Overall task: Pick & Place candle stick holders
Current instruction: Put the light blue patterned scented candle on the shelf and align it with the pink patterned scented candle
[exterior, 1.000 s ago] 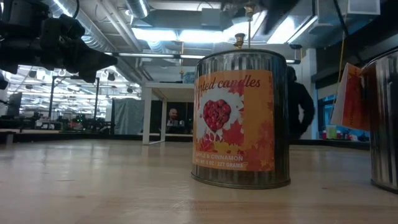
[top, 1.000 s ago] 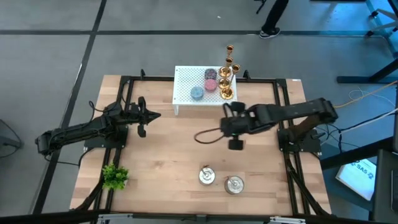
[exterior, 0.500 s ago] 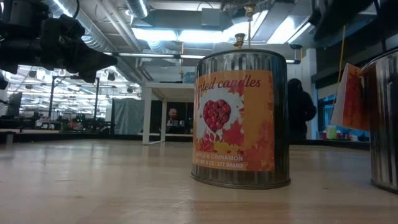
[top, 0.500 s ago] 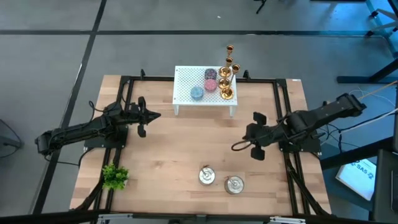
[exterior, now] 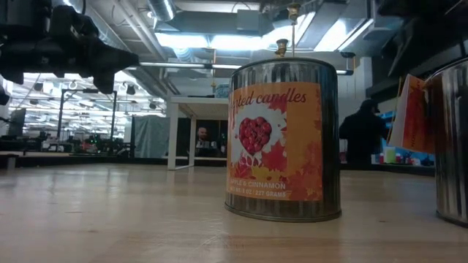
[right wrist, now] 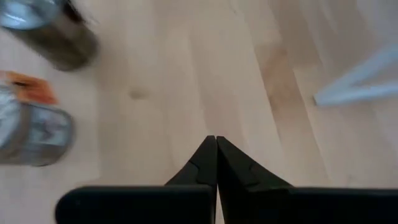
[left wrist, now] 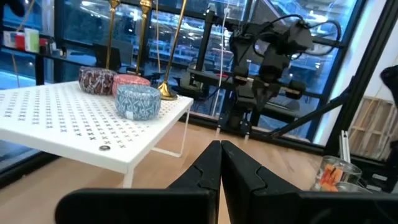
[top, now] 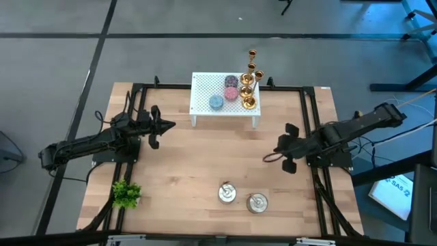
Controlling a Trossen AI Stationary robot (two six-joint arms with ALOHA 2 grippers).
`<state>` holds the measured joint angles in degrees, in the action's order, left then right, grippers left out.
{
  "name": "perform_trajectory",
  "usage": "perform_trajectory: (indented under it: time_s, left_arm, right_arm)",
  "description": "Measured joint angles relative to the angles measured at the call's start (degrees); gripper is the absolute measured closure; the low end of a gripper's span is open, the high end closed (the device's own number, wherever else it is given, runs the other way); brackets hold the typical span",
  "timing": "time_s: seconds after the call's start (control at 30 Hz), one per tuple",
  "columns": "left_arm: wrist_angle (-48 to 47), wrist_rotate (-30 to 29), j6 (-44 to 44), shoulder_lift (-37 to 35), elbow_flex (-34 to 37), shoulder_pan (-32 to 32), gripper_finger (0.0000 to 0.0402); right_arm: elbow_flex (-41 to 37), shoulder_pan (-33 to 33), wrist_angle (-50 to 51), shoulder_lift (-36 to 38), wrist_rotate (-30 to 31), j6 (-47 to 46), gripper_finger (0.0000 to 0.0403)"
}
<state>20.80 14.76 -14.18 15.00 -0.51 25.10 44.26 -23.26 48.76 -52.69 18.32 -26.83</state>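
Right now I have the three candle stick holders (top: 250, 80) standing upright at the right end of the white perforated shelf (top: 205, 89), clustered just beside the round candles (top: 231, 90), so nothing is picked yet. My right gripper (top: 289, 147) sits closed and empty, well off the shelf's right front corner, while my left gripper (top: 158, 126), fingers pressed together, waits off its left front corner.

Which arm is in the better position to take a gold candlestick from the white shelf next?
Probably the right. The candlesticks stand at the right end of the white shelf, and the right gripper, shut and empty, is on that side. The left gripper, also shut, waits beyond the shelf's other end.
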Motion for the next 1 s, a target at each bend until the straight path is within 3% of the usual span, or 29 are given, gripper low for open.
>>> perform_trajectory:
  time_s: [0.1, 0.2, 0.37, 0.53, 0.77, 0.9, 1.0]
  left_arm:
    - [0.0, 0.2, -0.2, 0.0, 0.0, 0.0, 0.0396]
    - [0.3, -0.6, -3.9, 0.7, -0.4, 0.0, 0.0396]
    - [-9.5, -9.8, -5.4, 5.4, -9.2, 0.0, 0.0396]
    - [-20.0, -14.8, 2.6, 16.6, -22.7, 0.0, 0.0396]
    - [-20.0, -20.6, 11.4, 34.9, -35.0, 0.0, 0.0396]
    - [-19.1, -21.8, 14.5, 44.6, -39.4, 0.2, 0.0396]
    - [-16.2, -27.1, 16.1, 51.0, -41.6, -0.4, 0.0396]
  right_arm:
    - [-2.2, -0.2, -3.0, 5.3, -0.2, 4.4, 0.0402]
    - [-3.4, 0.1, -4.4, 9.1, 4.1, 5.2, 0.0402]
    - [-3.8, 0.1, -1.6, 11.6, 12.7, 5.9, 0.0402]
    - [-3.8, 0.1, -1.5, 11.9, 15.0, 6.7, 0.0402]
    - [-3.8, 0.1, -1.8, 11.9, 20.8, 7.4, 0.0402]
    - [-3.8, 0.1, -1.6, 12.0, 20.8, 7.3, 0.0402]
    - [-3.8, 0.1, -1.3, 12.1, 20.7, 7.3, 0.0402]
